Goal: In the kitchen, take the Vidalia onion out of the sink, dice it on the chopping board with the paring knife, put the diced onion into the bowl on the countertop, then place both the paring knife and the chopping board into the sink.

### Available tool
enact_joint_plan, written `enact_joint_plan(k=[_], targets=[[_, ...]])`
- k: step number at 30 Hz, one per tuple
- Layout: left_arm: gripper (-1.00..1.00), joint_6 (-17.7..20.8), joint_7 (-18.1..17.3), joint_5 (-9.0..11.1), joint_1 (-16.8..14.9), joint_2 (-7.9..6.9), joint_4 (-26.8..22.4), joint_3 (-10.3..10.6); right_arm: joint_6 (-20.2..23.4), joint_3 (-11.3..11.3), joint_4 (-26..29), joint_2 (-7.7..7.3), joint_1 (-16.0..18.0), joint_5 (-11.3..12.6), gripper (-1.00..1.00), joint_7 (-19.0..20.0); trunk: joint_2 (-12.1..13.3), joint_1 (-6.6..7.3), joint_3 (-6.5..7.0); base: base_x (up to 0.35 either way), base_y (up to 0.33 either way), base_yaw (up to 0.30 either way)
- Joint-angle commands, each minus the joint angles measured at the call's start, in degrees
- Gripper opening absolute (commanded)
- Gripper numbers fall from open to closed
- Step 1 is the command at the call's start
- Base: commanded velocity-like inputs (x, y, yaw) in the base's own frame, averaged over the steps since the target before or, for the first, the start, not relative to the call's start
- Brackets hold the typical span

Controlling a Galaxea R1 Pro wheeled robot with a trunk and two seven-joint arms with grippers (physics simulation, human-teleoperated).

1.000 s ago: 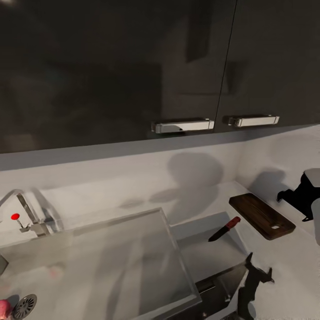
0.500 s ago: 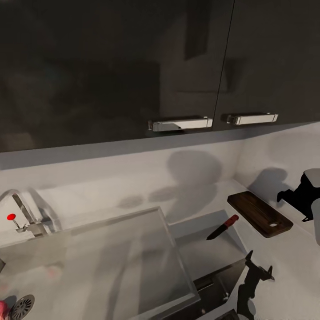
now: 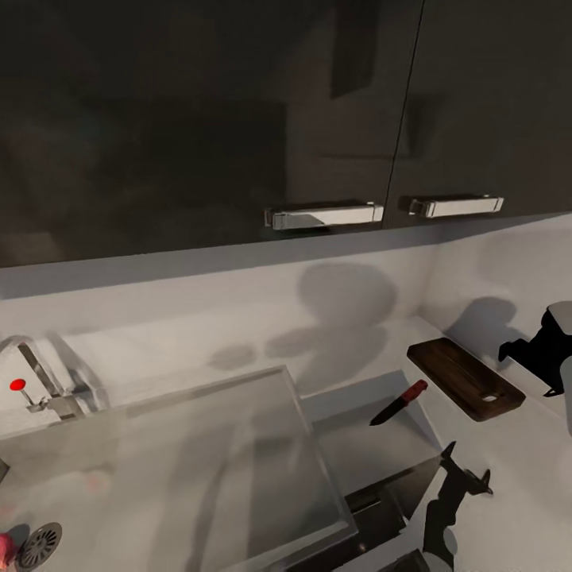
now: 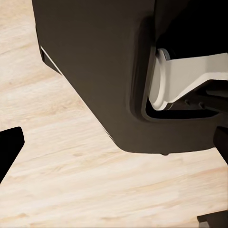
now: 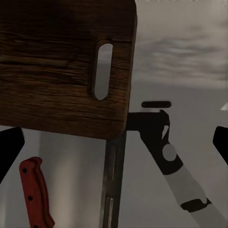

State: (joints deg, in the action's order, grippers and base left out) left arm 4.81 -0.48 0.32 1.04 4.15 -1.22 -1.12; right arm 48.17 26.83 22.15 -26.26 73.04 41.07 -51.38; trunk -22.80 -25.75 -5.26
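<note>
Steel sink [image 3: 159, 469] holds your onion [image 3: 5, 548] far left of both tools; knife [image 3: 399, 401] and board [image 3: 465, 378] lie between them. Left tool [image 3: 465, 475] and right tool [image 3: 528, 357] look open, empty. Fetch the onion first.

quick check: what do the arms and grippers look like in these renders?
Both grippers are matte black with angular, pointed fingers, and the right gripper joins a rounded light-grey arm link. From the right wrist camera, the right arm and gripper show as a shadow on the counter. No cables or markings are visible.
</note>
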Motion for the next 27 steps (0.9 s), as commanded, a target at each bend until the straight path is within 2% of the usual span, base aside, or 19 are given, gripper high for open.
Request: enact_joint_plan(k=[1, 27], targets=[[1.0, 0.28, -0.05, 0.03, 0.01, 0.0, -0.14, -0.11, 0.08, 0.06, 0.08, 0.0, 0.03, 0.59, 1.0, -0.57, -0.11, -0.03, -0.15, 0.0, 0.0, 0.0], [1.0, 0.37, -0.05, 0.03, 0.01, -0.13, -0.09, -0.11, -0.01, 0.06, 0.08, -0.63, 0.05, 0.59, 1.0, -0.57, -0.11, -0.03, -1.99, 0.0, 0.0, 0.0]])
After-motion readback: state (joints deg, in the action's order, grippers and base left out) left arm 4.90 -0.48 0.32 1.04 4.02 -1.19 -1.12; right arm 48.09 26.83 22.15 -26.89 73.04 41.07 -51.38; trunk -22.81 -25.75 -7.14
